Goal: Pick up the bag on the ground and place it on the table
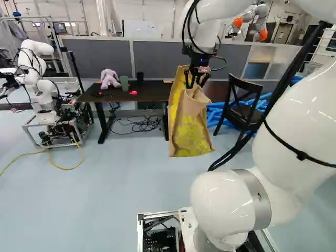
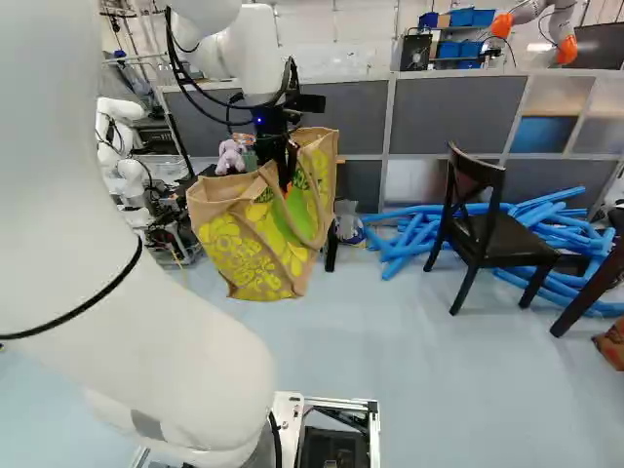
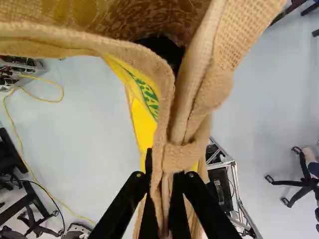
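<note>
Your tan woven bag w/ yellow print (image 2: 253,244) hangs at abt 12 o'clock from the base (12 = straight ahead), looks clear of the floor. So pick is done, I'd say; carry is the step in hand. Next move: get it over to the table at 11, prob w/ a base drive, since the table looks well beyond the bag. Bag bottom needs to clear the tabletop edge first, so raise before you go in, then lower & release once it's supported.

Grip: black two-finger gripper (image 3: 163,166) is clamped on the bag's bunched top cloth, a finger pressing each side. Can't tell if that's handle, rim or both. Body hangs below the fingers, mouth partly open beside them.

Outward: dark rectangular table (image 1: 143,95), its right end behind the bag in the left base view. On top: pale purple plush toy (image 1: 109,78) & small bright red item (image 1: 133,92). Pick your drop spot so the bag doesn't shove them off. Dark wooden chair (image 2: 478,229) at 1, blue foam tubes (image 2: 400,239) around/behind it; keep the swing away from that side. White-armed robot on cart (image 1: 39,73) at 10. Soft bag, may sway or slump on set-down; go slow.
</note>
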Robot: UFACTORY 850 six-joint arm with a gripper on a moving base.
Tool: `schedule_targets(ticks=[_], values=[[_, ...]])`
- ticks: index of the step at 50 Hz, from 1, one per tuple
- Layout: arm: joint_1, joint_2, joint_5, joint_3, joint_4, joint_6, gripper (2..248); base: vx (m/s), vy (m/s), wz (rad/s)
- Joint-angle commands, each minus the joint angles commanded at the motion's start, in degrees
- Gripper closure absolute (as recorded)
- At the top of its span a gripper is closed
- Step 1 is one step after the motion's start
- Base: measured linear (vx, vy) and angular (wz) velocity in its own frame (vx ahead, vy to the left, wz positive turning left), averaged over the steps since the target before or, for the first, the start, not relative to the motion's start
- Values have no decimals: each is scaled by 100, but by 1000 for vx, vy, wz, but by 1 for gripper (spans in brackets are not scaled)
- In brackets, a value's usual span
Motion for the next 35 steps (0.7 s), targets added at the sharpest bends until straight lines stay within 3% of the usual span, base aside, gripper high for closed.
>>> schedule_targets(ticks=[35], values=[[0, 0, 0, 0, 0, 0, 229, 178, -1, -15]])
